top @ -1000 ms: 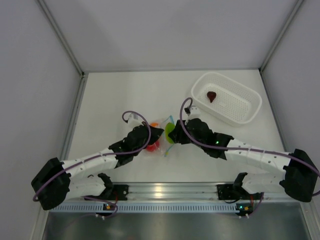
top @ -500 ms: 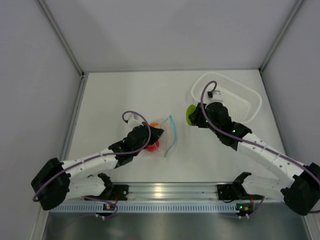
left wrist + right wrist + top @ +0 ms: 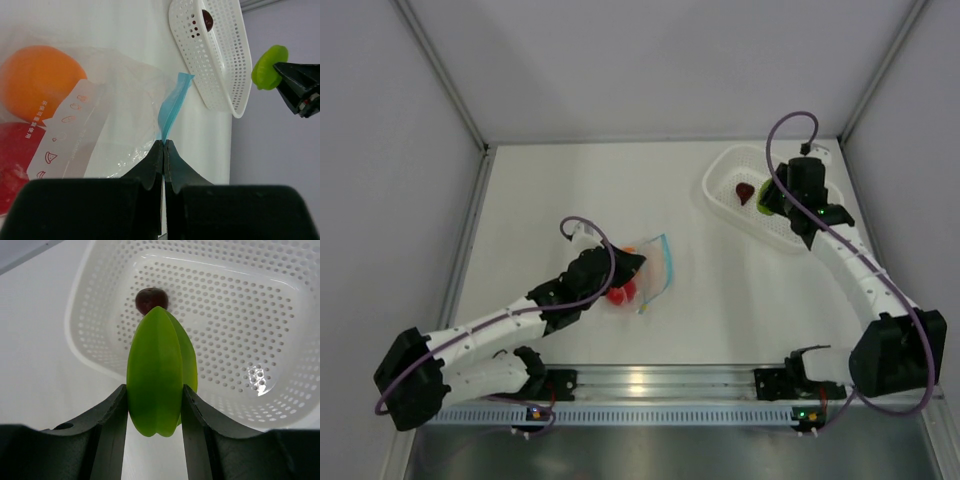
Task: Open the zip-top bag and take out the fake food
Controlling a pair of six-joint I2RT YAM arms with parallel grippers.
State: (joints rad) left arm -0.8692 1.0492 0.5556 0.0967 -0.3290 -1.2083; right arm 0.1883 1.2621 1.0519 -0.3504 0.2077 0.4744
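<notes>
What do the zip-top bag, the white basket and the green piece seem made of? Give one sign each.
The zip-top bag: thin clear plastic film, glossy; it creases and shows the orange ball through. The basket: probably rigid moulded white plastic; even holes, shiny glint. The green piece: smooth plastic or rubber, unclear which; uniform colour, soft sheen.

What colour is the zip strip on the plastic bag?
Light blue-teal zip strip, clearest in the left wrist view.

Robot test cell, lab-type: white desk (image 3: 560, 190) walled by plain grey panels (image 3: 650, 70) at 9, 12 and 3 o'clock; aluminium mounting rail (image 3: 650, 381) at 6 o'clock.
</notes>
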